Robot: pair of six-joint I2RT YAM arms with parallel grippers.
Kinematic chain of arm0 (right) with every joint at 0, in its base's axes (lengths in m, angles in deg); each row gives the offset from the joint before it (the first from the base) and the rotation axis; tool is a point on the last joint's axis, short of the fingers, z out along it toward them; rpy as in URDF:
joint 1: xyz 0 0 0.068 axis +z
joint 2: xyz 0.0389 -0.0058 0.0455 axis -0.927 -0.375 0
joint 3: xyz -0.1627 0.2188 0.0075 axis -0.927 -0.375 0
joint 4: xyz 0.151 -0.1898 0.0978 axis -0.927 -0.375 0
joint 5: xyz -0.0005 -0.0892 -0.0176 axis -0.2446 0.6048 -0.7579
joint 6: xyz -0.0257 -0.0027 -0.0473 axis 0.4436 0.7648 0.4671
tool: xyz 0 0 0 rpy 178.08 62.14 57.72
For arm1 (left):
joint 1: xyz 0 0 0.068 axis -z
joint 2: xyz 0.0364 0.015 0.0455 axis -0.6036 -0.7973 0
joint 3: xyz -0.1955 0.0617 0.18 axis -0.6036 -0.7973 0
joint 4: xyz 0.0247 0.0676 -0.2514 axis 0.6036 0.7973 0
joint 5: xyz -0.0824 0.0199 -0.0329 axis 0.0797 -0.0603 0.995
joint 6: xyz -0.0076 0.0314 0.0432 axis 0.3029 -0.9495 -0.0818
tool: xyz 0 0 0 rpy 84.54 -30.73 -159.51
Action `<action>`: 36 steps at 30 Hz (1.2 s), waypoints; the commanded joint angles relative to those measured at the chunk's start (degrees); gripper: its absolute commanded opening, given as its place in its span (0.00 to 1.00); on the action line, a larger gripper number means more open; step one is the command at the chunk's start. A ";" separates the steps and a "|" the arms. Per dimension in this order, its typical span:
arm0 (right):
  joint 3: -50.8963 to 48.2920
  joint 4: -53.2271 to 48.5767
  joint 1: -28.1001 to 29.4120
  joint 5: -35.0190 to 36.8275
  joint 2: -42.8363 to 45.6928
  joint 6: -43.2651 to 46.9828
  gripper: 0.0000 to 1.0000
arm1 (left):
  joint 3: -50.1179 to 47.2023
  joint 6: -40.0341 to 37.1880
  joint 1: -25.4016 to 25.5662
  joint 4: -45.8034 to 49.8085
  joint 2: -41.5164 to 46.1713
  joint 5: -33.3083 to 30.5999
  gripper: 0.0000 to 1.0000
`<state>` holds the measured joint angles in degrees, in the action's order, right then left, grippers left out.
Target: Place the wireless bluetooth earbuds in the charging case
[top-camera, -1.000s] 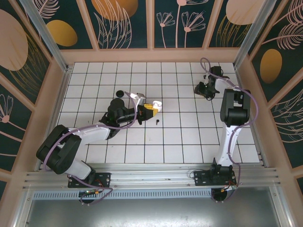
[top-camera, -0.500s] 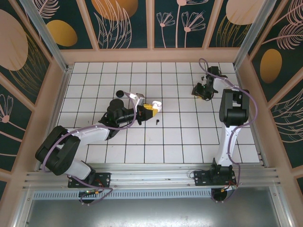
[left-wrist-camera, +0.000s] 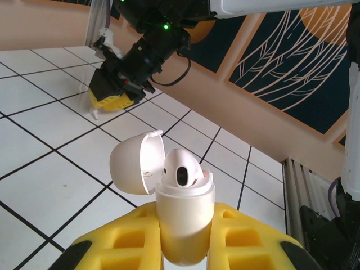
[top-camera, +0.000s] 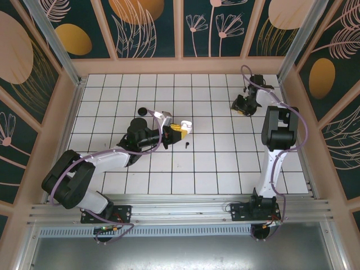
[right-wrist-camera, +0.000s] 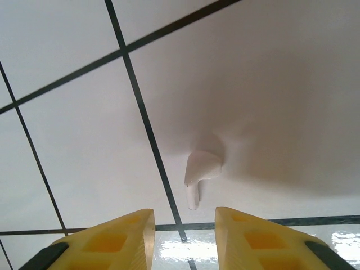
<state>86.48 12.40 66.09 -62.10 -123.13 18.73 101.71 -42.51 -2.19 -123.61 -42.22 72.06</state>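
Firmly, the left gripper (left-wrist-camera: 183, 239) keeps its yellow fingers clamped on the white charging case (left-wrist-camera: 185, 202), whose lid (left-wrist-camera: 135, 169) stands open (a seated white earbud (left-wrist-camera: 183, 169) sits inside). The right gripper (right-wrist-camera: 183, 219) hovers low over the table (right-wrist-camera: 73, 129) with fingers apart. A loose white earbud (right-wrist-camera: 199, 169) lies just ahead of them, untouched. A black earbud (top-camera: 187, 145) lies near the case.

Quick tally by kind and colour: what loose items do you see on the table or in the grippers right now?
white earbuds: 2
black earbuds: 1
white case: 1
black puck: 1
total: 5
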 commanded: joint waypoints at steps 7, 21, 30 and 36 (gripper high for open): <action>4.06 -0.80 -0.25 2.68 -2.31 -2.07 0.33 | 1.82 -2.13 0.16 0.55 -0.29 0.51 0.00; 4.15 -0.65 -0.07 4.38 -4.24 -1.84 0.32 | 3.76 -2.19 0.17 1.00 -2.33 1.30 0.00; 5.04 -0.83 0.31 4.64 -5.92 -1.84 0.31 | 3.76 -2.29 0.13 1.17 -2.58 1.22 0.00; 5.45 -1.11 0.61 4.81 -6.69 -1.59 0.30 | 3.68 -2.41 0.16 1.17 -2.61 1.22 0.00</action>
<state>90.59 12.24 66.20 -58.03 -128.09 17.66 103.98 -43.83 -2.19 -121.91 -44.19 72.11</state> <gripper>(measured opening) 0.307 0.153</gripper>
